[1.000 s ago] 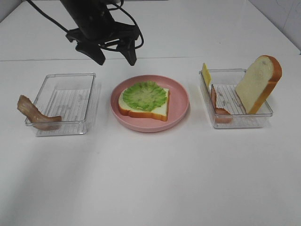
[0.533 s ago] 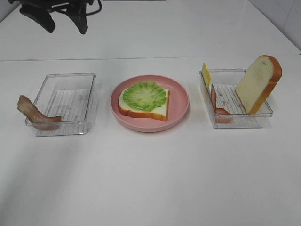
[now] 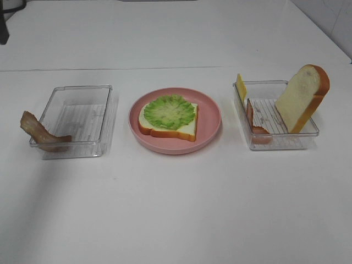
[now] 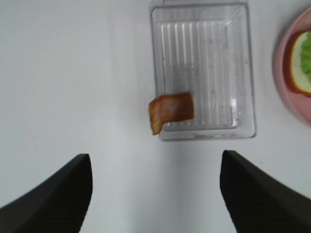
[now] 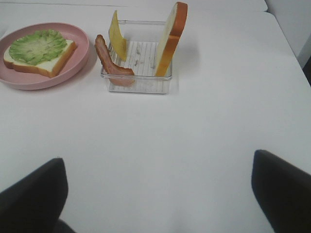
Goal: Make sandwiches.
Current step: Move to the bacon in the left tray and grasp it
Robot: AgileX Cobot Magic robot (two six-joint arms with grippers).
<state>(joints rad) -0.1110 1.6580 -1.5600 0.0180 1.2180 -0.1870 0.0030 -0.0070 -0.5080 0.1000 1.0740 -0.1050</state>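
A white bread slice (image 3: 186, 127) topped with green lettuce (image 3: 169, 111) lies on the pink plate (image 3: 212, 118). One bacon strip (image 3: 37, 130) hangs over the left clear tray's (image 3: 77, 118) front-left rim; it also shows in the left wrist view (image 4: 170, 110). The right clear tray (image 3: 280, 140) holds an upright bread slice (image 3: 302, 96), a yellow cheese square (image 3: 241, 86) and a second bacon strip (image 3: 254, 122). My left gripper (image 4: 155, 194) is open and empty, high above the table to the left of the left tray. My right gripper (image 5: 155, 199) is open and empty, well back from the right tray (image 5: 138, 77).
Only a dark bit of the left arm (image 3: 3, 22) shows at the exterior view's top left corner. A seam crosses the white table (image 3: 176, 209) behind the trays. The table's right edge (image 5: 291, 43) lies beyond the right tray.
The left arm has swung from behind the plate to the far left and almost out of the exterior view. The food and trays have not moved.
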